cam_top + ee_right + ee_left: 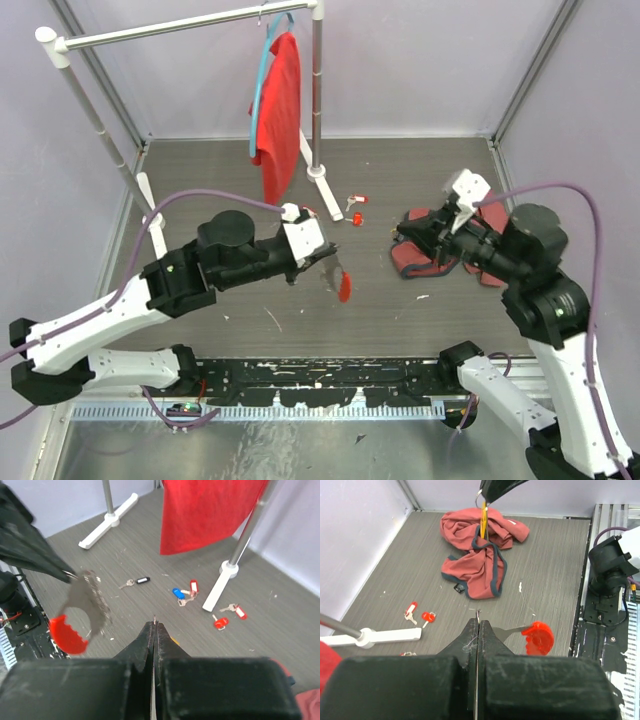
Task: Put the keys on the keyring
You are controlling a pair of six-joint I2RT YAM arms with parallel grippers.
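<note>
The keyring [344, 288] is held up off the table [240, 320] by the left gripper [324, 262]. Its fingers are squeezed tight together on the chain end, so the loop and the red plastic piece [538, 638] are seen dangling just beside the fingertips. The right gripper [403, 237] is closed up too, and a yellow-tagged key [483, 522] looks to be pinched at its tip by the ring. The tag is hung straight down over a crumpled pinkish garment [480, 575] with dark trim. The two grippers are pointed at each other, well apart, across the middle of the table. The rest of the keys [220, 623] are laid flat near the white foot of the clothes rack [220, 587]. A black-tagged one [138, 581] is off on its own, a blue-tagged one [177, 593] is right next to a red-tagged one [193, 586], and two more red-tagged ones are found on the other side of the foot. A red shirt [280, 110] is hung on the rack
</note>
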